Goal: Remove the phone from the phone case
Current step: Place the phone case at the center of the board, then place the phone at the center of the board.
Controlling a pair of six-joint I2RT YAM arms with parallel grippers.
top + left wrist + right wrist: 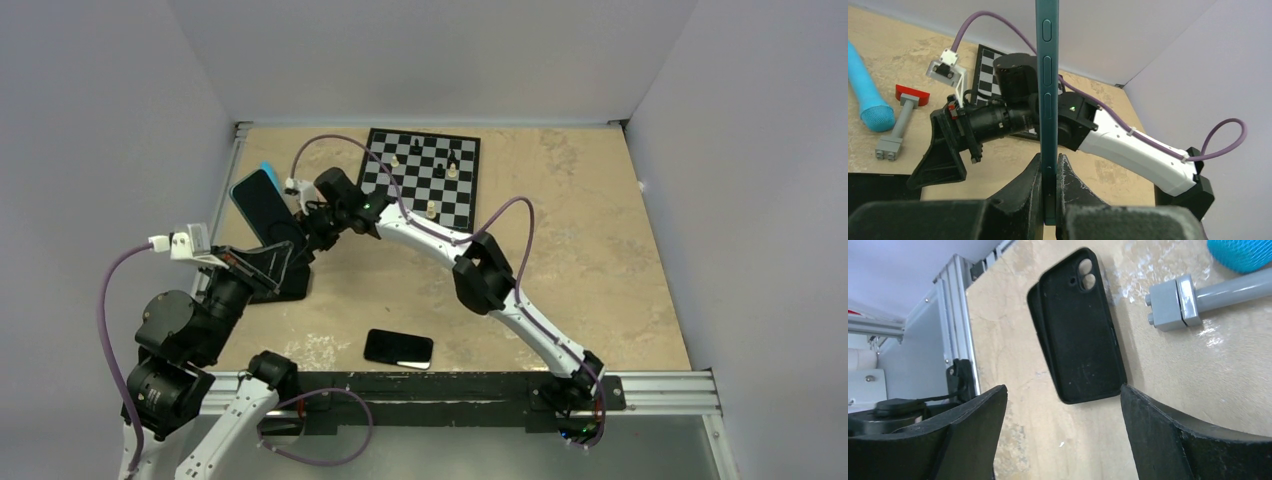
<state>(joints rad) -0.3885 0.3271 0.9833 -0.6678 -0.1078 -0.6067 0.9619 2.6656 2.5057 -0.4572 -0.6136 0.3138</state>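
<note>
My left gripper (1049,176) is shut on the lower end of a teal phone (1048,75) and holds it upright on edge, above the table; in the top view the phone (258,205) shows its dark screen at the far left. The phone has no case on it. A black phone case (1082,330) lies flat on the table, open side up, with its camera cut-outs showing. My right gripper (1060,405) is open and empty, hovering just short of the case's near end. In the top view the right gripper (308,226) is beside the held phone.
A grey block-ended tool (1188,294) and a blue mesh-covered object (1243,250) lie beside the case. A chessboard (422,175) with a few pieces is at the back. A black phone-like slab (398,348) lies near the front edge. An aluminium rail (954,305) runs along the table's left edge.
</note>
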